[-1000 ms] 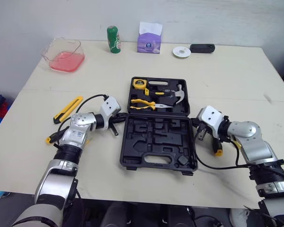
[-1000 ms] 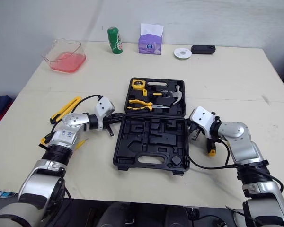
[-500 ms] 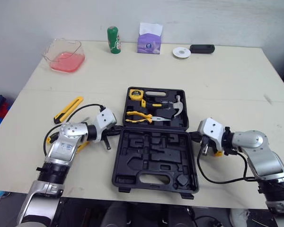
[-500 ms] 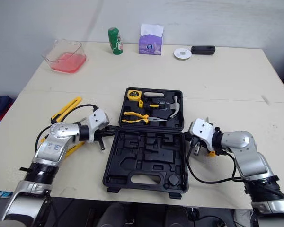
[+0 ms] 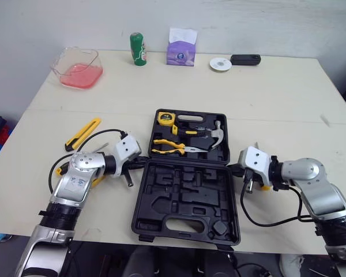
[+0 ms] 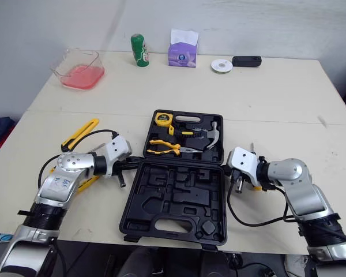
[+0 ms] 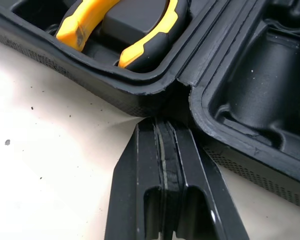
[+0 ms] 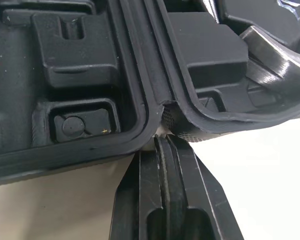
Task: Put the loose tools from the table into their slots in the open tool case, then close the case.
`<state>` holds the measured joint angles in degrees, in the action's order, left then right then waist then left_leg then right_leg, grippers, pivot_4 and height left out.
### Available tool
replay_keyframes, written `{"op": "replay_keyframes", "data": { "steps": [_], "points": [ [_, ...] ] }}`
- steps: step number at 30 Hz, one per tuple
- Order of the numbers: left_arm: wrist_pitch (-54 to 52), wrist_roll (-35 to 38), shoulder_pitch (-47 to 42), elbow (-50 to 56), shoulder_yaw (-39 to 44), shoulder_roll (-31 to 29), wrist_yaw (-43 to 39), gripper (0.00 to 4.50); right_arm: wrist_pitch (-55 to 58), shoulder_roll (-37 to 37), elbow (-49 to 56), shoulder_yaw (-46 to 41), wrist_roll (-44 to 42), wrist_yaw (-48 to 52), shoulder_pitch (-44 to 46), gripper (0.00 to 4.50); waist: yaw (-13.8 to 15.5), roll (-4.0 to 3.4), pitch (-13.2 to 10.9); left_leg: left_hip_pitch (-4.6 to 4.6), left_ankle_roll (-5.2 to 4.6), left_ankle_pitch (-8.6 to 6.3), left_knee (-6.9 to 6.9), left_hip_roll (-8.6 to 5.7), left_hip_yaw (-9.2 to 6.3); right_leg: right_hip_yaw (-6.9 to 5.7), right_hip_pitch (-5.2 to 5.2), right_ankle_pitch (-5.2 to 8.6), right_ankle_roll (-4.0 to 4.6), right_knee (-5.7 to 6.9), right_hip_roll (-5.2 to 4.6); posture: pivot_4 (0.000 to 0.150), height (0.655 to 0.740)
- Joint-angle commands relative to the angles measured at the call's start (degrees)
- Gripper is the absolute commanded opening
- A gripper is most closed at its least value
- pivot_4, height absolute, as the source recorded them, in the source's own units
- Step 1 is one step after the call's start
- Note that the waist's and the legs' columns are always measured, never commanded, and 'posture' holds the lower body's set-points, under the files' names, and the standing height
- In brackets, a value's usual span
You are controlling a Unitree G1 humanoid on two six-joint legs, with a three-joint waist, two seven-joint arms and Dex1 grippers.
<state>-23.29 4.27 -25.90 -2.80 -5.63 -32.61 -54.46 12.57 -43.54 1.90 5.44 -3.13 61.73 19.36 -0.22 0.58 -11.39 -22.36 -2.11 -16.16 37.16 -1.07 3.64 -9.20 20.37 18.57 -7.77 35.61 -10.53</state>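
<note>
The tool case (image 5: 184,199) lies open in the middle of the table (image 5: 288,98), with one gripper set at each end of its hinge. The left gripper (image 7: 164,125) is seen with its fingers pressed together, tips against the left hinge corner and nothing between them. The right gripper (image 8: 162,145) is likewise closed and empty at the right hinge corner.

The step in hand is judged to be a squaring or shifting of the case, not stowing. One utility knife (image 5: 83,133) is left loose, well to the left of the case. A yellow piece is half hidden beside each forearm (what these are cannot be told).

Next, one gripper would need to be drawn off the hinge, opened and brought over the knife.

One case is counted. Three tools are in its far half: one tape measure (image 5: 166,119), one pair of pliers (image 5: 170,149) and one hammer (image 5: 216,134). The near half is empty.
</note>
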Motion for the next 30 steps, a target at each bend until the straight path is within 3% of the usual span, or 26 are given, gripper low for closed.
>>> {"op": "replay_keyframes", "data": {
  "steps": [1, 14, 17, 22, 25, 30],
  "points": [
    [-0.4, 1.3, 1.0, 2.7, -1.7, -0.2, -1.3, 0.02, -1.5, 0.6, 0.4, 2.0, 0.1, 0.4, 0.1, 0.00, 0.0, 0.01, 0.0, 0.00, 0.00, 0.00, 0.00, 0.01, 0.00, 0.00, 0.00, 0.00, 0.00, 0.00, 0.00, 0.150, 0.7400],
    [-1.0, 3.3, 2.4, 7.1, 2.7, -8.0, -2.8, 0.02, -0.7, -3.9, 5.5, -2.8, -1.9, 0.3, -2.7, 0.00, 0.2, 0.03, 0.0, -0.03, 0.04, -0.03, 0.00, 0.06, 0.00, 0.00, 0.02, 0.00, 0.02, -0.04, 0.04, 0.150, 0.7400],
    [-1.6, 6.2, 2.6, 9.7, 6.0, -10.7, -4.3, 0.02, -0.7, -6.3, 6.9, -6.4, -3.9, 0.8, -4.5, 0.00, 0.3, 0.02, 0.0, -0.11, 0.04, -0.03, -0.02, 0.06, 0.00, 0.00, 0.07, 0.00, 0.02, -0.09, 0.04, 0.150, 0.7400],
    [-3.0, 14.0, 6.7, 11.1, 18.6, -17.2, -7.6, 0.02, -2.4, -10.2, 5.9, -19.6, -10.3, 1.7, -8.3, 0.00, 0.2, -0.03, 0.0, -0.06, 0.04, -0.03, -0.03, 0.09, 0.02, 0.02, 0.07, -0.03, 0.06, -0.07, 0.06, 0.150, 0.7400],
    [-2.0, 17.5, 12.4, 10.7, 27.1, -19.8, -9.7, 0.92, -4.5, -12.7, 2.2, -27.5, -12.2, 2.9, -12.1, 0.95, 0.2, -0.03, 0.0, -0.02, 0.04, -0.03, -0.11, 0.09, 0.01, 0.00, 0.02, -0.03, 0.06, -0.13, 0.06, 0.150, 0.7400],
    [1.3, 19.2, 18.3, 4.3, 40.1, -22.3, -9.5, 3.18, -12.3, -15.2, -6.6, -36.8, -12.2, 3.9, -16.6, 3.42, 0.2, -0.02, -0.1, -0.01, -0.01, -0.06, -0.06, 0.09, 0.07, 0.02, 0.00, -0.03, 0.06, -0.14, 0.05, 0.150, 0.7400]
  ]
}}
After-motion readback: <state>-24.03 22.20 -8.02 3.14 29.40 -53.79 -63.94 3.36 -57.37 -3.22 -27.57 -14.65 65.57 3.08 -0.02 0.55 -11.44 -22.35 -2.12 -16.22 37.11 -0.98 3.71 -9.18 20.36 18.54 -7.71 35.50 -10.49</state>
